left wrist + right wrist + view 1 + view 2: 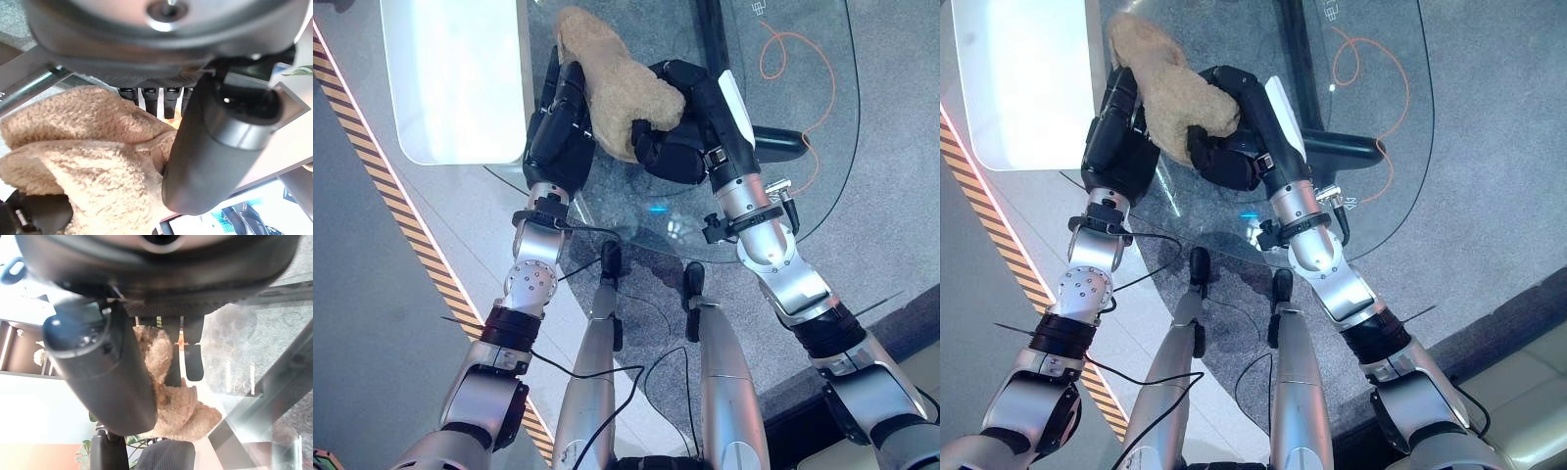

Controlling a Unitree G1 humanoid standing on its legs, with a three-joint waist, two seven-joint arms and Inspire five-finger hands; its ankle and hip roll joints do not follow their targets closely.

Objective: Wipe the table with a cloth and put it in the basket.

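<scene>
1. In front of me, both hands meet over the glass table (822, 147), with the cloth bunched between them
2. Tan and fuzzy, the cloth (617, 88) is a crumpled lump lifted off the glass, its far end poking out past the fingers toward a white rounded basket (450, 78) at the far left
3. My left hand (558, 122) presses against the cloth's left side; in the left wrist view its fingers (151, 98) stand open beside the fabric and the thumb (220, 147) lies against it, but it does not grip the cloth
4. My right hand (680, 132) clamps the cloth from the right; the right wrist view shows its thumb (117, 377) pressed on the cloth and its fingers (193, 362) bent round the far side, so the fabric is pinched between them
5. Through the clear, rounded tabletop I see a speckled grey floor (891, 78), a dark table leg (715, 39) running away from me, and a loose orange cord (803, 88) looping on the right
6. On the left, a yellow-and-black striped strip (382, 176) runs diagonally across the floor
7. I can make out the basket from here
</scene>
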